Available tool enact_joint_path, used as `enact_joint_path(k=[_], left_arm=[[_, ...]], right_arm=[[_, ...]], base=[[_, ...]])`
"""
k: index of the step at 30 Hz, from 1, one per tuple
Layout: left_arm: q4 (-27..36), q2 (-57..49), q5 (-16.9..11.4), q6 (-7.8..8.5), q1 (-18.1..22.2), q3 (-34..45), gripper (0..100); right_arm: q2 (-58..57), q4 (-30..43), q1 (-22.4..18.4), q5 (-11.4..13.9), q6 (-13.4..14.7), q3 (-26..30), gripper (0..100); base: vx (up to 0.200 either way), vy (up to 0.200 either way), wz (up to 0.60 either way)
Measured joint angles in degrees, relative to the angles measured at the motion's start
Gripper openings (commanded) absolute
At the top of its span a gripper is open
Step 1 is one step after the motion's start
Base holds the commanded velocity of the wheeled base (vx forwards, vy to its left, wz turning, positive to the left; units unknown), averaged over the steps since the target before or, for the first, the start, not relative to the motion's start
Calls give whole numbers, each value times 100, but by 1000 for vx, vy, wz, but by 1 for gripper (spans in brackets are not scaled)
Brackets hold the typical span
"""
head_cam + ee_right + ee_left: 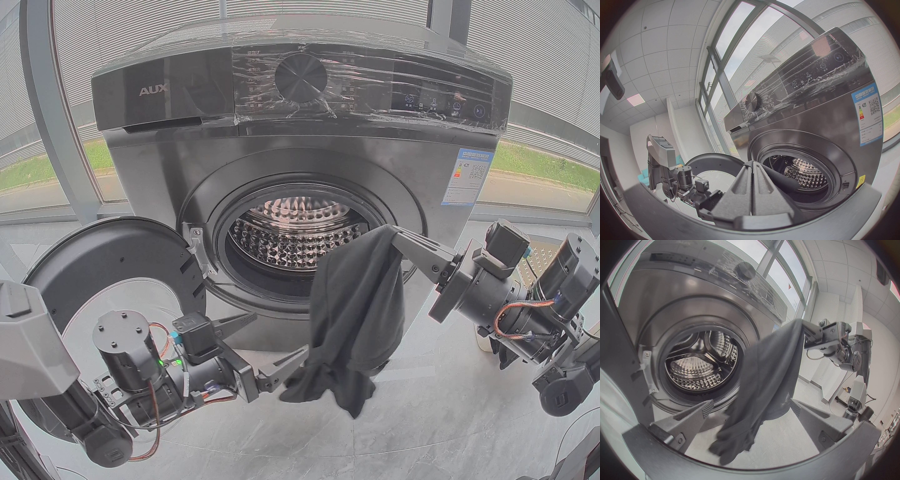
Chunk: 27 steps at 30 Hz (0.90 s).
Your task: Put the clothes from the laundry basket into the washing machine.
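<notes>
Pale grey floor tiles (450, 400) and tall windows are lying around and behind the scene, and in front of them a dark charcoal fabric garment (359, 319) is hanging limp before the open porthole of the dark grey front-loading washing machine (300, 156), its top at the height of the perforated steel drum (294, 231), its hem dangling above the floor. The right gripper (395, 234) is pinching the garment's top corner, its arm stretching in level from the right. The left gripper (281, 334) is lying low with fingers spread, one tip at the cloth's lower edge, contact unclear. The round machine door (106, 262) is standing swung open at the left. The right wrist view is showing the clenched fingers (753, 187) with a fold of cloth emerging; the left wrist view is showing the garment hanging between the parted fingers (690, 418).
</notes>
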Motion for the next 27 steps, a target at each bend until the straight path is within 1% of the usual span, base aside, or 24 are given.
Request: enact_joint_path(k=[5, 11, 13, 15, 18, 22, 27], left_arm=[[0, 388, 21, 33, -122, -344, 100], [0, 738, 44, 49, -57, -685, 100], [0, 829, 49, 77, -24, -769, 100], [0, 940, 55, 139, 0, -864, 100], [0, 1052, 60, 185, 17, -947, 100], [0, 1143, 57, 196, 17, -981, 100], [0, 1196, 49, 200, 13, -991, 100]], right_arm=[[-5, 51, 52, 7, 4, -112, 0], [-5, 219, 247, 2, 6, -204, 0], [-5, 268, 334, 2, 6, -273, 0], [-5, 352, 430, -9, 6, -355, 0], [-2, 455, 542, -68, 6, -444, 0], [6, 486, 664, -105, 4, -507, 0], [9, 484, 697, -110, 6, -523, 0]], base=[[0, 0, 0], [0, 0, 0], [0, 0, 0], [0, 0, 0], [0, 0, 0], [0, 0, 0], [0, 0, 0]])
